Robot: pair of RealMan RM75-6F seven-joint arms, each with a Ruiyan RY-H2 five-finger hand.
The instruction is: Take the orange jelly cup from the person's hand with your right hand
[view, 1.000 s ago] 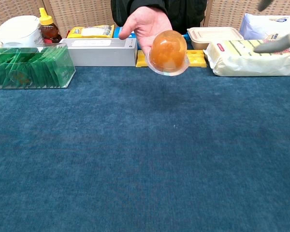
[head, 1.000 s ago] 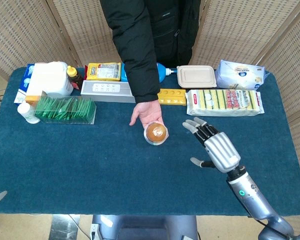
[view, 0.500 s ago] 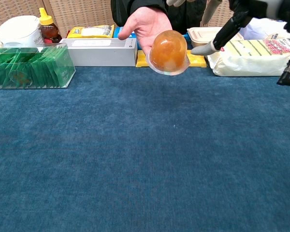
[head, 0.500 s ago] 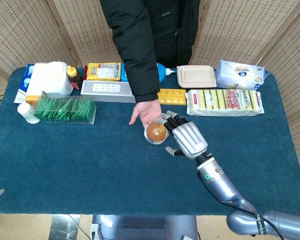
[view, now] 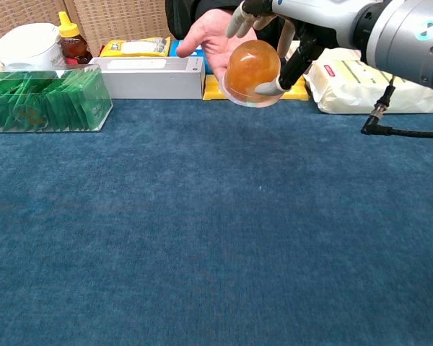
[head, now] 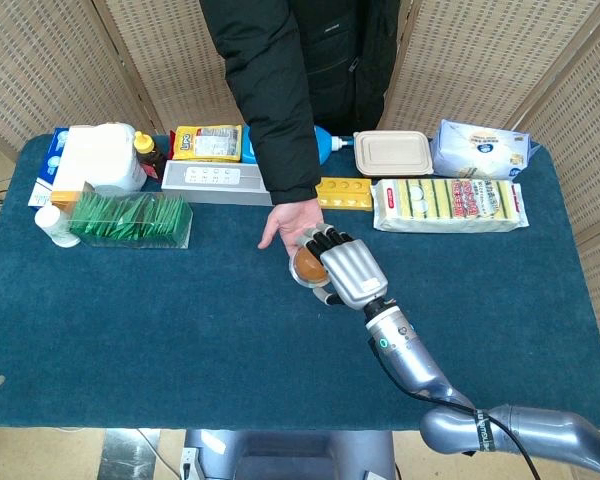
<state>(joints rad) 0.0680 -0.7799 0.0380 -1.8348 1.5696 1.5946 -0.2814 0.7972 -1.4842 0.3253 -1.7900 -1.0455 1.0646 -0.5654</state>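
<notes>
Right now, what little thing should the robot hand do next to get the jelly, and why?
Probably close its fingers gently around the orange jelly cup. The right hand is over the cup, one fingertip at its rim, but the cup sits on the person's palm.

A silver robotic right hand [head: 346,268] reaches over an orange jelly cup [head: 307,263] resting on a person's open palm [head: 292,227], its dark fingers [head: 325,240] curved across the cup's far side. Beyond the hand, a yellow tray [head: 344,193] and sponge pack [head: 448,204] sit on the blue worktop [head: 160,320].
</notes>
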